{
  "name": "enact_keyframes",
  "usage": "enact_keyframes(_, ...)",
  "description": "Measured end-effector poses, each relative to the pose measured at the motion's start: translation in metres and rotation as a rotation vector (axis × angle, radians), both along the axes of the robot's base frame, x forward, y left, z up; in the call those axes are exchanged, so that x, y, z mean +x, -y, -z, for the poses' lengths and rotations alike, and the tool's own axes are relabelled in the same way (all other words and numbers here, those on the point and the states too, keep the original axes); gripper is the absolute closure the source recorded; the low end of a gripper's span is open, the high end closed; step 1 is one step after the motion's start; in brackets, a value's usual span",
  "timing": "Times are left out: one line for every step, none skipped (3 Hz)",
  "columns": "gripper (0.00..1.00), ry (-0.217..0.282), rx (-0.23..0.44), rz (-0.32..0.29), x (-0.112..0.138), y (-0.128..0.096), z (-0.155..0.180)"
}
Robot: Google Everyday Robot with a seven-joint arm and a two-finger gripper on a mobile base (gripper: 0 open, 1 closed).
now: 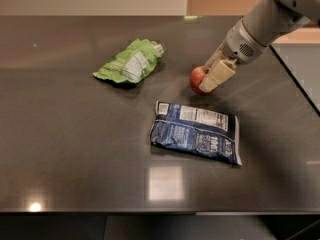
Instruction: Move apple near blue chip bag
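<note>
The small round red apple [196,79] sits in the right half of the camera view, over the far part of the dark, glossy grey desk [75,149]. It is caught between the two cream-coloured fingers of the end effector [206,79], which is clenched on the apple. One finger [218,74] lies across the fruit's right front and the other shows behind it. Whether the apple rests on the desk or hangs just above it cannot be told; a dark shadow lies directly beneath it.

The light grey robot arm [265,21] slants down to the end effector from the upper right corner.

Just nearer the camera than the apple lies the dark navy blue chip bag [192,134], crinkled and rectangular. It lies flat, with a white nutrition label panel along its far edge and a white strip at its right end. The apple is near the bag's far edge, and a narrow strip of bare desk keeps the two from touching.

To the left of the apple, clearly apart from it, lies a crumpled light green bag [131,63] with a white label, set at a slant. It touches neither the apple nor the blue chip bag.
</note>
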State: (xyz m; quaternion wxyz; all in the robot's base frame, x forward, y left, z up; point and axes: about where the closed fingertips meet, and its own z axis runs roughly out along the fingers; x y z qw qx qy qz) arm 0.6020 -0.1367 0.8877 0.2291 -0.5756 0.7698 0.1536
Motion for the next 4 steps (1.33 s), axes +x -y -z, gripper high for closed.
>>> enact_keyframes(0.79, -0.017, -0.014, -0.03, -0.023, -0.001, 0.018)
enact_keyframes(0.54, -0.023, -0.026, -0.033, -0.032, 0.002, 0.03)
enact_keyframes(0.31, -0.025, -0.025, -0.036, -0.031, 0.001, 0.031)
enact_keyframes(0.08, -0.027, -0.025, -0.038, -0.031, -0.001, 0.032)
